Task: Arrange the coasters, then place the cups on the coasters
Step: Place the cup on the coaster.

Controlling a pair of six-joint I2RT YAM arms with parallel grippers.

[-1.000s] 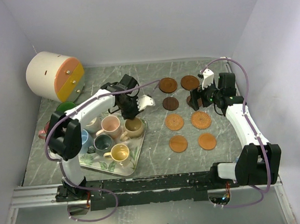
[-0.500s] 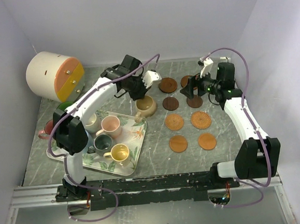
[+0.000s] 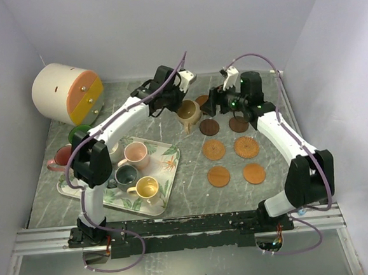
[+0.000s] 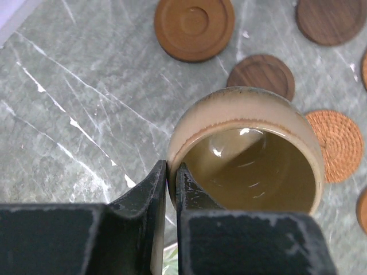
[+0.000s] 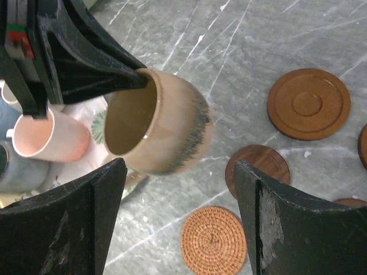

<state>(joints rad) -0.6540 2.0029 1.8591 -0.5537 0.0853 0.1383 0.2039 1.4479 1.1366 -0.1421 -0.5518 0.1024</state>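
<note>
Coasters [image 3: 214,150] are laid out in 2 columns on the bench [image 3: 195,197], none carrying a cup, so this looks like the 1st placement. Left pincer [image 4: 171,172] is clamped on the tan cup's [image 4: 252,149] wall. The cup is off the bench, just left of the far coasters. Right pincer [image 5: 179,177] is apart, fingers still to the right of the cup, no contact visible. Reads as a handover. Next: right needs a firm hold on the body before left lets go, then set it down upright, centred on a free coaster.
</note>
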